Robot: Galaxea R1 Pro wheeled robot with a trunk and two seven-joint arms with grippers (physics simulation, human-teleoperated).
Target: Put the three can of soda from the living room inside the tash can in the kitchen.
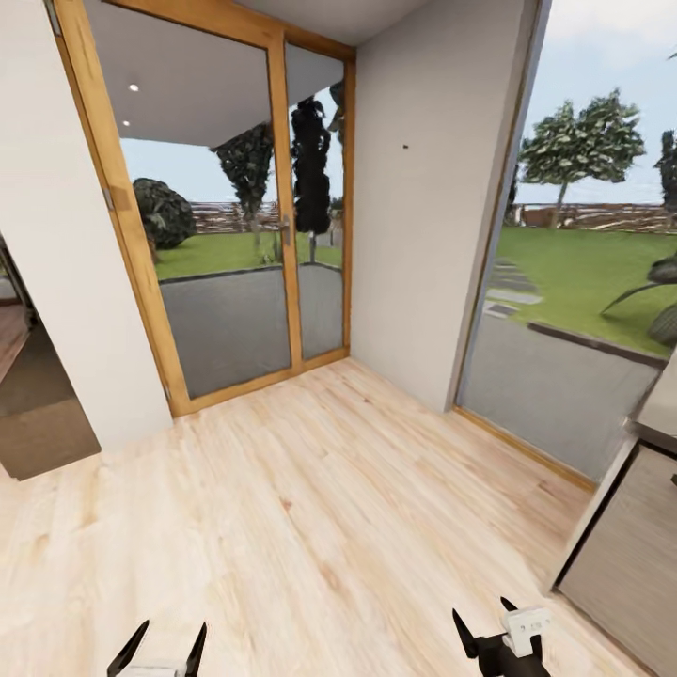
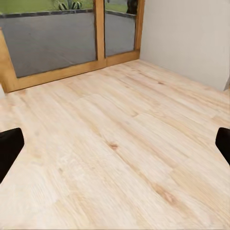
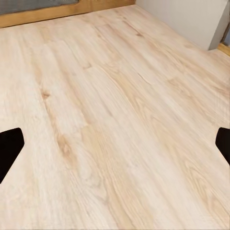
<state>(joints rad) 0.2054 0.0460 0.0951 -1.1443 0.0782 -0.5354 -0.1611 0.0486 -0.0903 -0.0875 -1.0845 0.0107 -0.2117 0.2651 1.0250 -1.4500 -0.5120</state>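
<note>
At the corner of the room, by the glass doors:
Floor: pale wood-plank floor (image 1: 310, 508) runs from the robot up to the doors and walls, with both arms held low over it.
Doors: wood-framed glass doors (image 1: 226, 216) stand ahead and to the left, shut, with a lawn, trees and a fence outside.
Wall: a white wall section (image 1: 423, 188) juts between the doors and a tall window (image 1: 583, 282) on the right.
Cabinet: the corner of a grey cabinet (image 1: 630, 555) with a pale top sits at the right edge, near the right arm.
Left tool (image 1: 158, 651): its two dark fingers are spread wide, with bare floor between them.
Right tool (image 1: 484, 632): fingers likewise spread apart and holding nothing; a white fitting sits beside them.
Soda cans and trash can: out of frame here; their place cannot be told.
</note>
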